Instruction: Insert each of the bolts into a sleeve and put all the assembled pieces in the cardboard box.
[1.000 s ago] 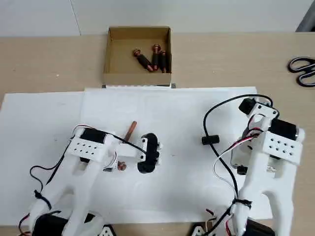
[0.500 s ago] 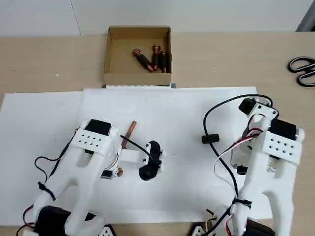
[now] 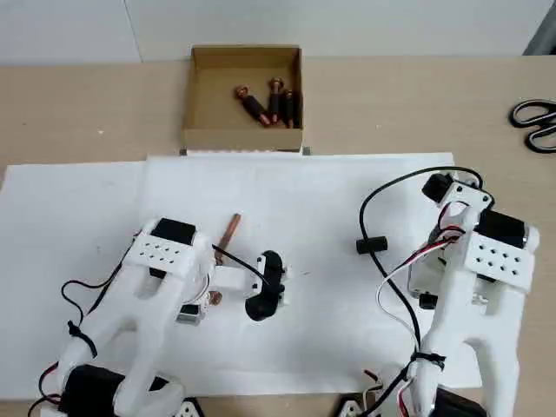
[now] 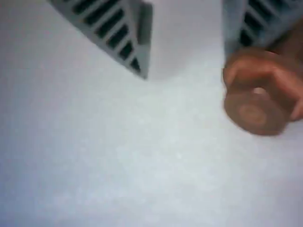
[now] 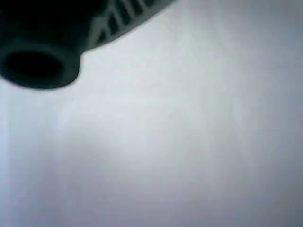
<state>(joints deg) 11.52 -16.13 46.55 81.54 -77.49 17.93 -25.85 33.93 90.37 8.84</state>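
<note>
Copper bolt point(image 4: 255, 101) on white paper point(image 3: 330, 200), head just beside the spread left gripper point(image 4: 187, 61).
Second bolt point(image 3: 230, 232) lies near; black sleeve point(image 3: 372, 246) well apart; another sleeve point(image 5: 35, 61) by right gripper point(image 3: 423, 287), whose grip state cannot be told; cardboard box point(image 3: 198, 95) holds three assemblies point(image 3: 269, 104).

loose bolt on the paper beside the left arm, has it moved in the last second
No. The loose bolt lies at the same spot and angle on the white paper, no nearer the cardboard box.
</note>
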